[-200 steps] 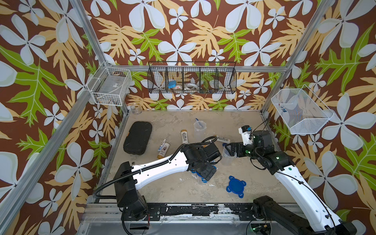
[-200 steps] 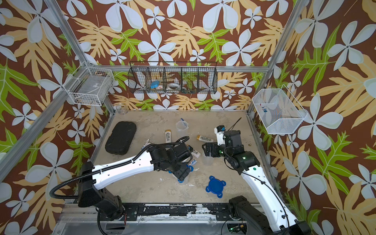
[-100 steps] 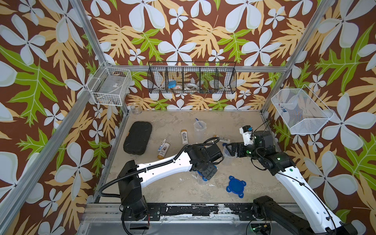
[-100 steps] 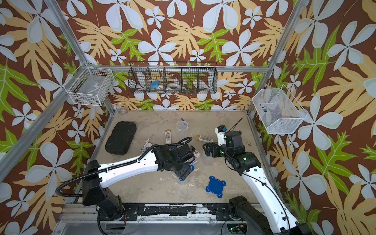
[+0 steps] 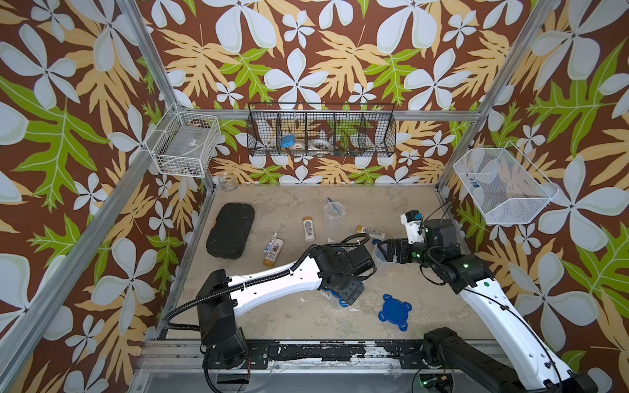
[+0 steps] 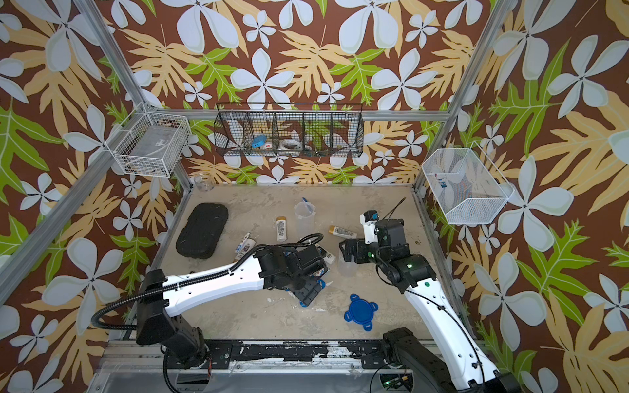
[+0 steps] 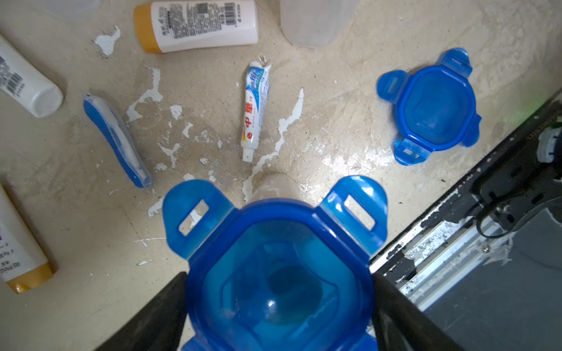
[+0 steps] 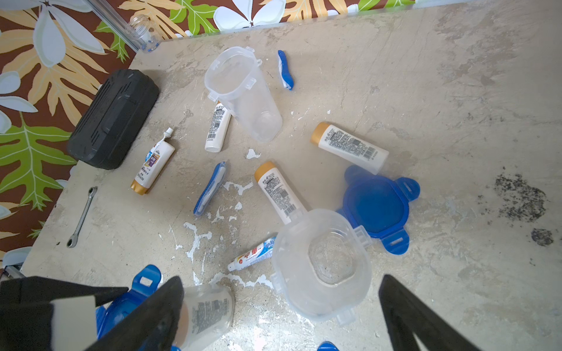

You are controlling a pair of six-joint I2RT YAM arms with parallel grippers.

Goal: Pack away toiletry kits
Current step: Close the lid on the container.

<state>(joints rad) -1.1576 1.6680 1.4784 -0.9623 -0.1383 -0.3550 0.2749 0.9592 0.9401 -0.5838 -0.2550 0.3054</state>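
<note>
Bare worktop [image 5: 391, 204] toward the back-right corner; left pincer [image 7: 278, 273] clamped on the lidded cup [image 7: 273, 231] near the front edge, right pincer [image 8: 282, 277] spread wide, open cup [image 8: 328, 261] between its tips.

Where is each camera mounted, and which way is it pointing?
Both top views: high behind the arm bases, looking down over the table; left arm and right arm both show.
Left wrist: on that arm, looking steeply down; left jaws clamp the lidded cup.
Right wrist: looking toward the far left corner; right jaws open before the open cup.
Shared: both wrist views show the toothpaste tube.
</note>
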